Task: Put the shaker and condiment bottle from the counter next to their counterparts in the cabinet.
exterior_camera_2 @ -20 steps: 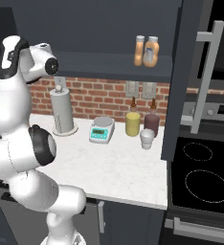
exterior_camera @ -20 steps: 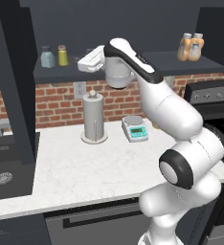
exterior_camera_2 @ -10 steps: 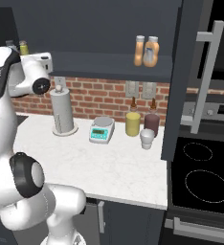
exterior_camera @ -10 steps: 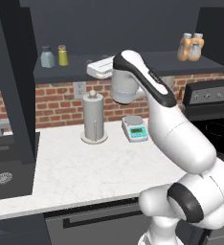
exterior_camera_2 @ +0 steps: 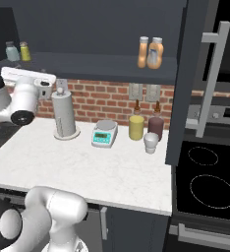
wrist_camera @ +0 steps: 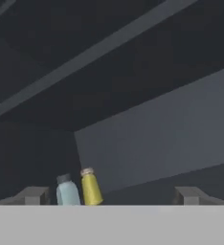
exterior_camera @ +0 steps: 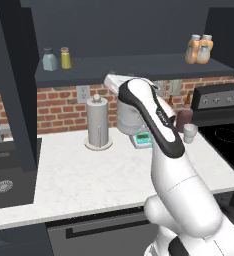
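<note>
The arm has drawn back a little and now stands in front of the shelf. Its fingers [wrist_camera: 111, 195] stand wide apart, holding nothing. On the cabinet [exterior_camera: 139, 65] shelf, the yellow shaker [exterior_camera: 65, 58] sits just beside the pale blue shaker [exterior_camera: 49, 59] at the left end; two orange bottles [exterior_camera: 199, 49] stand at the right end.

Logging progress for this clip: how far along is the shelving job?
Done: the shaker stands beside the blue-grey shaker on the shelf, and two orange bottles sit together further along. In hand: nothing; the gripper is open. Left: nothing evident.
</note>
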